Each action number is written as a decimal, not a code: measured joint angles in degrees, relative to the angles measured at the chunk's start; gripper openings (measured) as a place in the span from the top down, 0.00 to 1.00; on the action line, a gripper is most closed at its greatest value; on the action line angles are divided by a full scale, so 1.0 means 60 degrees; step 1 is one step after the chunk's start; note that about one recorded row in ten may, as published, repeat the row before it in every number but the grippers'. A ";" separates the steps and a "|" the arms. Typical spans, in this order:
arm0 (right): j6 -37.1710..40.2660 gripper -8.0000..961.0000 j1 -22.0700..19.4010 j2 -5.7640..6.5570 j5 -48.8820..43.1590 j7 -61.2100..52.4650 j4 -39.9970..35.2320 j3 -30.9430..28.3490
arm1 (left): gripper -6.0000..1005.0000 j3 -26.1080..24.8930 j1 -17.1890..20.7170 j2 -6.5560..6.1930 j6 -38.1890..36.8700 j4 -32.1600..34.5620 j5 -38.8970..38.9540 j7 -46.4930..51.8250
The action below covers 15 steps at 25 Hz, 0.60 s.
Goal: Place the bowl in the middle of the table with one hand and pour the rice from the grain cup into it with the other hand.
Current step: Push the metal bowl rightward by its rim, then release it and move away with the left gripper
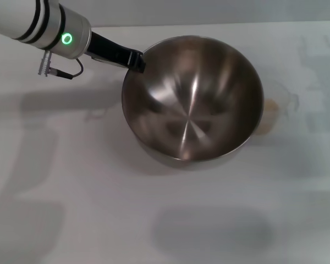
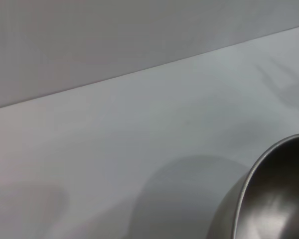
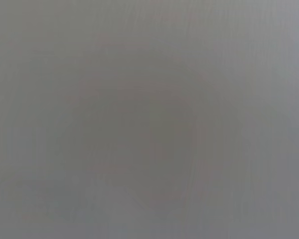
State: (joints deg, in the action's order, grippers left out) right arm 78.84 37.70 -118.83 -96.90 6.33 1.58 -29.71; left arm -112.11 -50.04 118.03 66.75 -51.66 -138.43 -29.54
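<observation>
Near the middle of the wide white tabletop (image 1: 71,181) sits the large, deep, round mixing bowl of brushed stainless steel (image 1: 192,102), its shiny inside bare of any grains. Just beside it on the robot's right, partly hidden behind the bowl's rim, stands the small clear plastic measuring cup (image 1: 274,109), with a pale beige mass of rice (image 1: 269,113) showing through its wall. From the upper left the silver-grey arm with a green ring light reaches in, and its black left gripper (image 1: 135,60) is closed on the bowl's rim at the far left edge. The left wrist view shows only a curve of that steel rim (image 2: 269,199) over the tabletop. The right wrist view shows a featureless grey blur.
</observation>
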 joint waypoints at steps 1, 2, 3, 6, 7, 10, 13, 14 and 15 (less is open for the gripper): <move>0.0000 0.42 0.0000 0.0000 -0.0002 0.0000 0.0000 0.0000 | 0.95 0.0054 0.0009 0.0001 -0.0091 0.0043 -0.0003 0.0000; 0.0000 0.42 0.0000 0.0000 -0.0004 0.0000 0.0000 0.0001 | 0.95 0.0093 0.0017 0.0001 -0.0167 0.0083 -0.0003 0.0000; 0.0000 0.42 0.0000 0.0000 -0.0005 0.0000 0.0001 0.0001 | 0.95 0.0118 0.0026 0.0001 -0.0213 0.0115 -0.0004 0.0000; 0.0000 0.42 0.0000 0.0000 -0.0008 0.0000 0.0014 0.0001 | 0.95 0.0134 0.0040 0.0001 -0.0293 0.0166 -0.0004 -0.0024; -0.0001 0.42 -0.0001 0.0000 -0.0008 0.0000 0.0020 0.0001 | 0.95 0.0136 0.0049 0.0002 -0.0328 0.0172 -0.0004 -0.0039; -0.0001 0.42 -0.0008 0.0000 -0.0008 0.0000 0.0031 0.0000 | 0.95 0.0151 0.0064 0.0002 -0.0421 0.0246 -0.0004 -0.0055; 0.0000 0.42 -0.0022 0.0000 -0.0007 0.0000 0.0041 0.0000 | 0.95 0.0207 0.0059 0.0002 -0.0496 0.0380 -0.0004 -0.0105; -0.0001 0.42 -0.0027 0.0000 -0.0008 0.0000 0.0043 0.0000 | 0.95 0.0223 0.0055 0.0004 -0.0511 0.0399 -0.0004 -0.0125; -0.0001 0.42 -0.0029 -0.0001 -0.0008 0.0000 0.0044 0.0001 | 0.95 0.0243 0.0051 0.0009 -0.0522 0.0404 -0.0003 -0.0149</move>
State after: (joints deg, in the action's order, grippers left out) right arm 78.83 37.53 -118.83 -96.94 6.33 1.84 -29.70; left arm -110.65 -49.73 118.08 63.62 -49.24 -138.44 -30.43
